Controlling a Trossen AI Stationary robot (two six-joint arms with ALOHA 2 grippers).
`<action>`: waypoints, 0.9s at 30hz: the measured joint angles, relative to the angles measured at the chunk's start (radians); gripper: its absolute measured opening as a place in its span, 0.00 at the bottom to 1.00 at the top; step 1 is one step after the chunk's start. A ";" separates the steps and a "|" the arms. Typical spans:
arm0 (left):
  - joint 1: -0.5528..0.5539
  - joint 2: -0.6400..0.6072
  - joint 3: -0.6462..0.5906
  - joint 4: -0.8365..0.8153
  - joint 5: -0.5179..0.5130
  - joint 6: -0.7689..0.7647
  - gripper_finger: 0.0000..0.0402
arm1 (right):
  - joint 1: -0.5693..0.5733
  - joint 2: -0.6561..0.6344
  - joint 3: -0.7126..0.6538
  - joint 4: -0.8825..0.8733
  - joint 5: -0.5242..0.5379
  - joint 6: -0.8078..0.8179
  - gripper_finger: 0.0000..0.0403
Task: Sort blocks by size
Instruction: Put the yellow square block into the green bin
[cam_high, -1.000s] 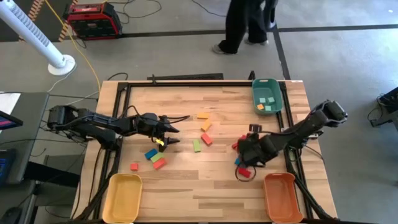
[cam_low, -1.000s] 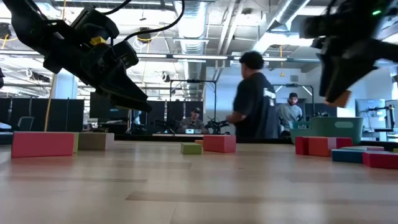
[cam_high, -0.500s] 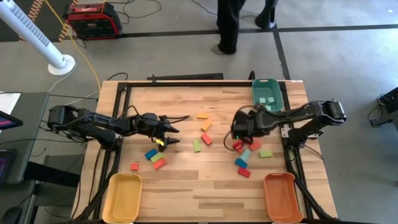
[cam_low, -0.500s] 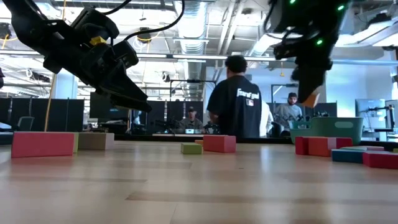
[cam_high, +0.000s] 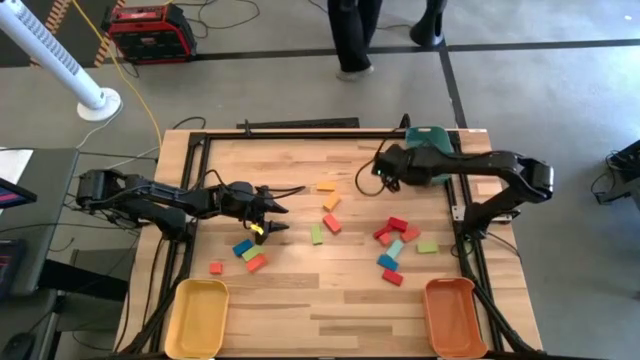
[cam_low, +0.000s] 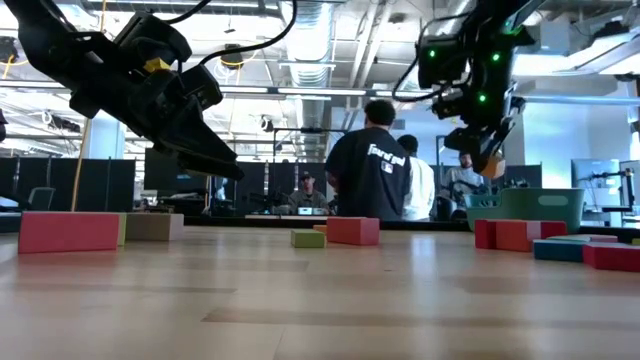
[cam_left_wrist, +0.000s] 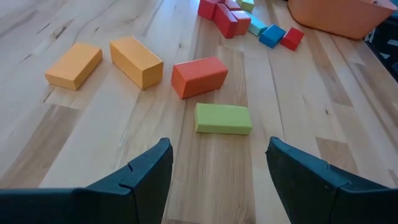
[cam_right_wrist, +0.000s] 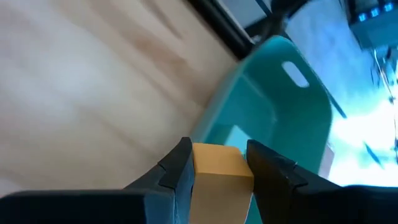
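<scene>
Right gripper (cam_right_wrist: 216, 163): clamped on a small orange block (cam_right_wrist: 219, 169), one finger on each side. In the high view it sits up at the far right of the table (cam_high: 290, 290), right beside the green tray (cam_high: 432, 140).

Same gripper from the low view (cam_low: 484, 150): raised well above the tabletop, with the orange block (cam_low: 490, 160) poking out at the tip.

Green tray up close (cam_right_wrist: 273, 93): fills part of the right wrist view just beyond the held block, tilted in frame. Can't really make out what's inside it from here.

Left gripper (cam_high: 268, 218): fingers apart, nothing between them. It's on the left half of the table, raised off the wood in the low view (cam_low: 215, 160).

Left wrist view (cam_left_wrist: 217, 168): bare wood shows in the gap between the two dark fingers. Just ahead of them lies a green block (cam_left_wrist: 223, 118), not touched, then a red block (cam_left_wrist: 199, 76) and two orange bars (cam_left_wrist: 135, 61) side by side.

Middle pile: a cluster of red, teal and green blocks (cam_high: 395, 245) on the right half of the table, near the orange tray (cam_high: 455, 315).

Left pile: a few blocks (cam_high: 248, 252) (blue, green, red) just in front of the left gripper, plus one little red block (cam_high: 215, 268) off by itself near the yellow tray (cam_high: 198, 315).

Background: people (cam_low: 370, 170) standing beyond the far edge of the table.
</scene>
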 joint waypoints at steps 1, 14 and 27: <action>0.000 0.000 0.000 -0.003 0.000 0.000 0.62 | -0.025 0.000 0.000 0.004 -0.001 -0.009 0.38; 0.000 0.000 0.000 -0.039 0.001 0.011 0.62 | -0.242 0.000 0.000 0.032 -0.028 -0.058 0.38; 0.000 0.000 0.000 -0.053 0.001 0.011 0.62 | -0.369 0.001 0.000 0.084 -0.108 -0.096 0.38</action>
